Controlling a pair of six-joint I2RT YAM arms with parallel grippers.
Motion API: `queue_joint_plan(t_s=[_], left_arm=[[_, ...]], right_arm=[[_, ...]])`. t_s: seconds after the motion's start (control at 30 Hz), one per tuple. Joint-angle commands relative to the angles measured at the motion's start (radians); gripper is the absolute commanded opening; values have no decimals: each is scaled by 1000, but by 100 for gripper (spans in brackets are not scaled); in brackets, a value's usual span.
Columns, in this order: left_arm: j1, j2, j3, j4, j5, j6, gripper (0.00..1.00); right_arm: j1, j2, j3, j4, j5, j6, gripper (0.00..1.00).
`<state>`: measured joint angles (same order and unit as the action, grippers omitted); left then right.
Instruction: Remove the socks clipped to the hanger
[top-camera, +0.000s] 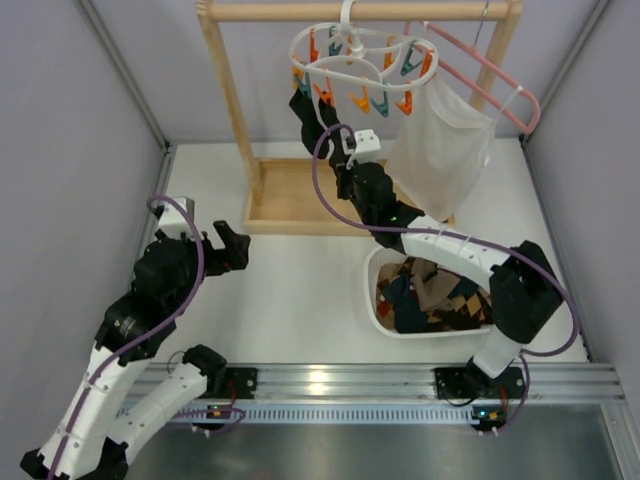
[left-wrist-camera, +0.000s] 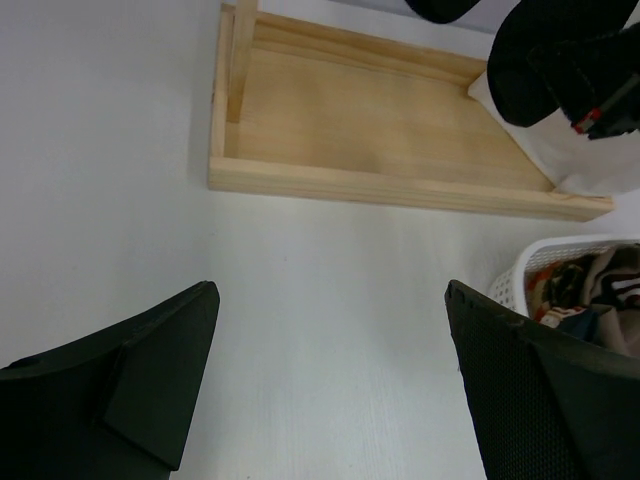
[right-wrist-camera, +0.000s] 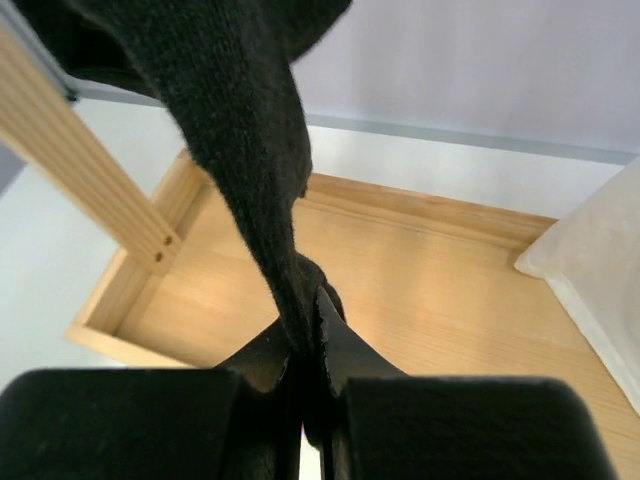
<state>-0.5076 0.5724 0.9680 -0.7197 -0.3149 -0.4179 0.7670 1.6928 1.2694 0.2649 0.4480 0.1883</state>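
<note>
Right tool (right-wrist-camera: 308, 340) was clamped on black sock (right-wrist-camera: 240, 130) that hung from hanger (top-camera: 352, 62). Left tool (left-wrist-camera: 328, 320) was wide, above table (left-wrist-camera: 100, 150).

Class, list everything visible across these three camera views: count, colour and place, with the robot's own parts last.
wooden rack: one, pale wood, far side of table
hanger: one, white, hooked on rack bar
clips: several, orange and teal, on hanger
pink hanger: one, pink, same bar, right
mesh bag: one, white, hanging right of hanger
socks: two, black, below hanger's left
basket: one, white, table right
mixed socks: several, in basket
table: one, white
left end effector: black, open, over table
right end effector: black, shut on sock
</note>
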Motion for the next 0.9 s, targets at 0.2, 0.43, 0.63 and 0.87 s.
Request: queue_joint_plan(t_s=[0.2,0.43,0.63,0.87], left_arm=[[3,332,435,58,86,-125,98],[-2,728,923,59,191,-121,98],[-3,943,1189,60,235,-119,98],[-14,1098,1333,80,283,-85,98]], right_arm=[[21,-245,-148,80,-181,49,0],[34,-291,-153,28,-252,57,0],[41,-335,-170,16,-298,86,0],[41,-364,-157,-4,-315,92,0]])
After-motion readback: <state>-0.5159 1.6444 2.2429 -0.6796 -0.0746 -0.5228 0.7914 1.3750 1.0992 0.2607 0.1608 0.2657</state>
